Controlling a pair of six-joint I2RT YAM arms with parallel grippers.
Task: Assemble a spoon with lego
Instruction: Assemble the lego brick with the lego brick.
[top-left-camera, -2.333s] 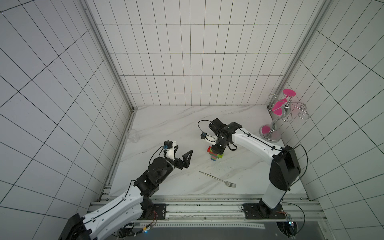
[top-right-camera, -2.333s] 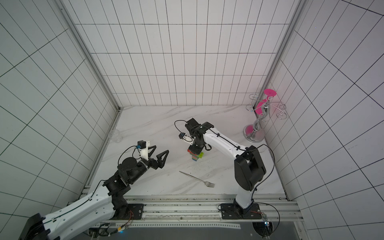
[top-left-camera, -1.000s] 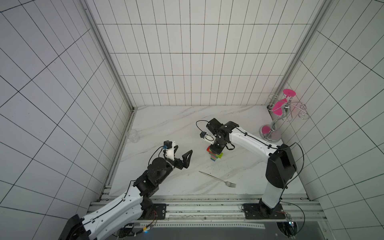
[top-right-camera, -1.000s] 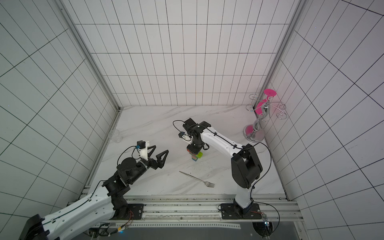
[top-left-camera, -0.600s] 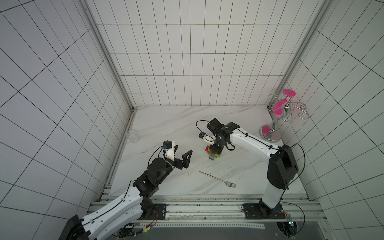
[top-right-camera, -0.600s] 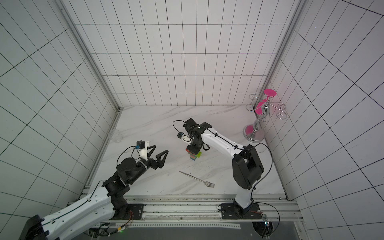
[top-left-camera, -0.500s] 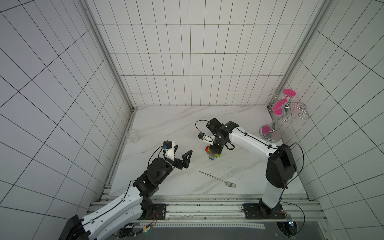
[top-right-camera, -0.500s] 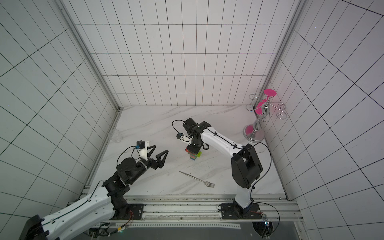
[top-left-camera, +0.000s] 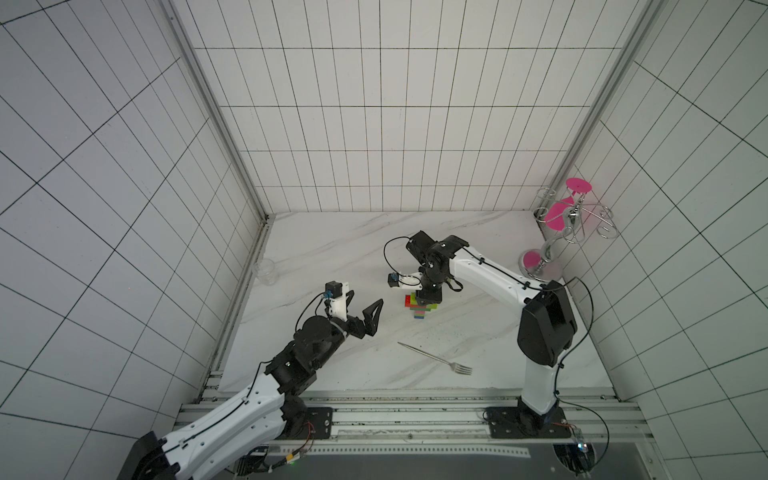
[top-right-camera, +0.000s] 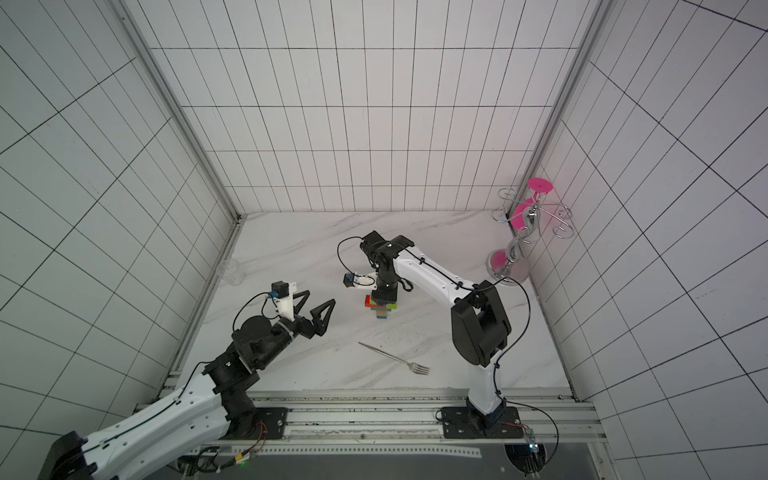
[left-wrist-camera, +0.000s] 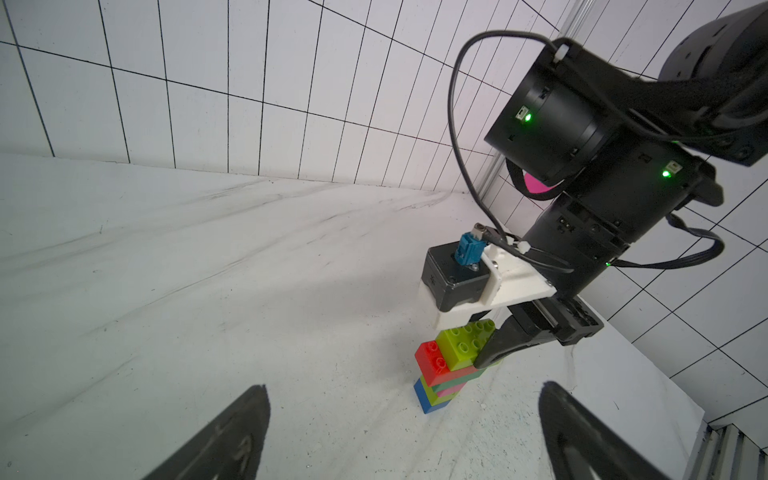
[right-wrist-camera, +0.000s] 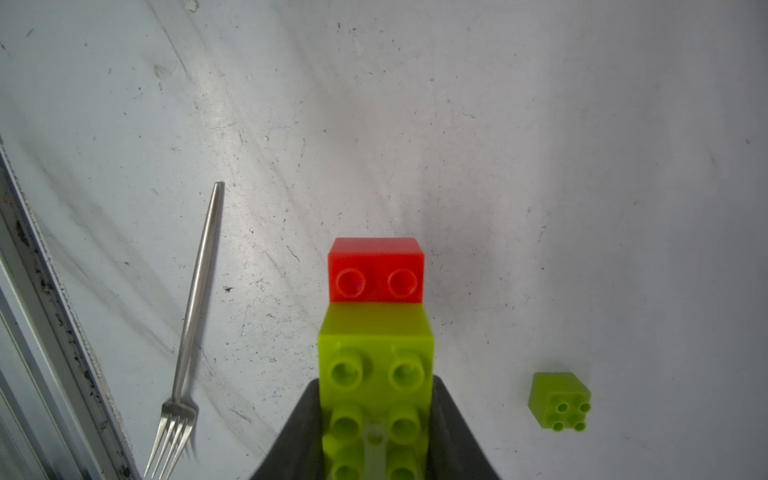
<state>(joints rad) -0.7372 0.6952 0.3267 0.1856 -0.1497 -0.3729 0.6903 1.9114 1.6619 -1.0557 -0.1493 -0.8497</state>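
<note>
Nearest me, my left gripper (top-left-camera: 365, 297) hangs with its jaws wide apart, holding nothing. Beyond it the spoon (left-wrist-camera: 446, 374) stands upright at the middle of the table (top-left-camera: 332, 249): blue base, lime, pink, dark green, a red bar. My right gripper (right-wrist-camera: 376, 386) is clamped on its lime top brick (right-wrist-camera: 376, 332), hiding that brick's far end.

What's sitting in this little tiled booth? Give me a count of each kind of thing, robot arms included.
robot arms: 2 (left arm, right arm)
brick build: 1
loose lime brick: 1
metal fork: 1
clear cup: 1
pink-and-chrome stand: 1
Total: 7
</note>
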